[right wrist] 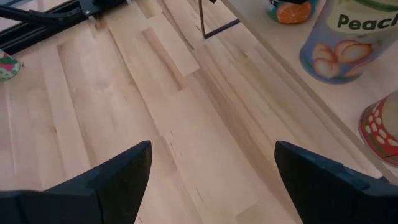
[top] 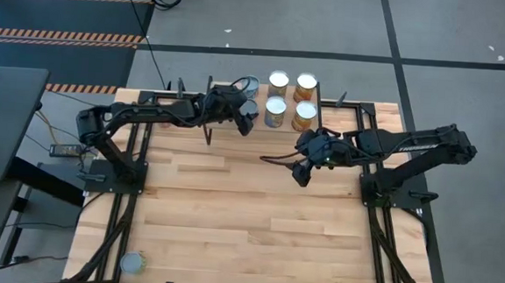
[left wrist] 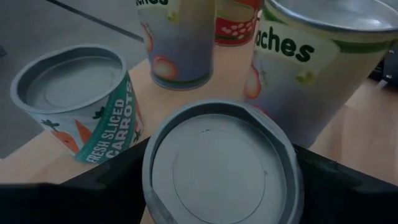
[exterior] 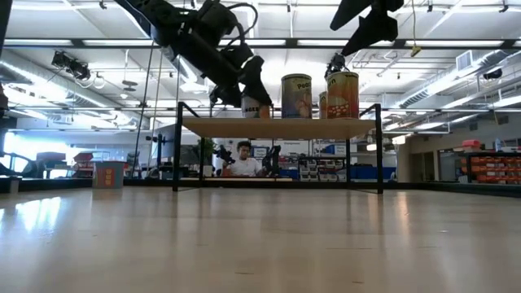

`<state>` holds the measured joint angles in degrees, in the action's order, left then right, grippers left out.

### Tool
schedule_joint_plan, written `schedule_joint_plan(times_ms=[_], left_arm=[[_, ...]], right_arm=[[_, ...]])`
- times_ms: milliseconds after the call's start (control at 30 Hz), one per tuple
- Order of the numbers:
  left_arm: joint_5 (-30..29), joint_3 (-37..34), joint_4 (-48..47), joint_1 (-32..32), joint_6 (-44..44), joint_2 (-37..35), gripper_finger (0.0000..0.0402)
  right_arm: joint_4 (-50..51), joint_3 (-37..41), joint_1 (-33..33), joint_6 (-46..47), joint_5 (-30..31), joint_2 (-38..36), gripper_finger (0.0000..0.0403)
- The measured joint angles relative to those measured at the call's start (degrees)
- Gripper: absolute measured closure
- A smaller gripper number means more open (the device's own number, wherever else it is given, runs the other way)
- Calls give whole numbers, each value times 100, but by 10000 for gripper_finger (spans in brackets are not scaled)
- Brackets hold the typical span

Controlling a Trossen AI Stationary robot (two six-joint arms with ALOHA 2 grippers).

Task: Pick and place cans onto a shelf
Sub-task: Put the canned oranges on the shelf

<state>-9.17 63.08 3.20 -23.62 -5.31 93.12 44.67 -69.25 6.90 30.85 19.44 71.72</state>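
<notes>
The left end effector (top: pixel 247 117) is seen at the shelf (top: pixel 328 127), at about twelve o'clock on the worktop (top: pixel 231 210), and a can (left wrist: pixel 221 165) with a plain silver top sits between its dark fingers (left wrist: pixel 106 186) in the left wrist view. The fingers stand wide either side of that can; whether it is gripped or just let go cannot be told from these views. In the low view this can (exterior: pixel 254 108) appears to rest on the shelf board, so the step in hand is judged to be the setting-down of a can at the shelf's nine o'clock end.

Beside it a carrots can (left wrist: pixel 78 102) is seen, and further along the shelf a peaches can (left wrist: pixel 311 62) and others; four cans (top: pixel 291 98) with pale tops show from above. (One stray can (top: pixel 131 262) lies well apart, near the worktop's seven o'clock corner.)

The right end effector (top: pixel 308 167) is held over bare worktop near the middle, just off the shelf's edge, its fingers (right wrist: pixel 118 174) spread with nothing between them.

The next move, it is judged, calls for the left arm to be drawn straight back and up without nudging the carrots can close by; then the stray can is to be fetched.
</notes>
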Motion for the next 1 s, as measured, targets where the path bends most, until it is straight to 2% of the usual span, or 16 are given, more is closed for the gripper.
schedule_joint_plan(times_ms=[633,867,1000], left_arm=[[173,-1,-251,45,33,-131,87],[33,-1,-254,44,160,-131,111],[26,-1,-195,44,158,-131,88]], right_arm=[[6,0,13,219,-17,2,56],[-1,0,8,284,-15,2,56],[-1,0,8,280,-13,2,56]])
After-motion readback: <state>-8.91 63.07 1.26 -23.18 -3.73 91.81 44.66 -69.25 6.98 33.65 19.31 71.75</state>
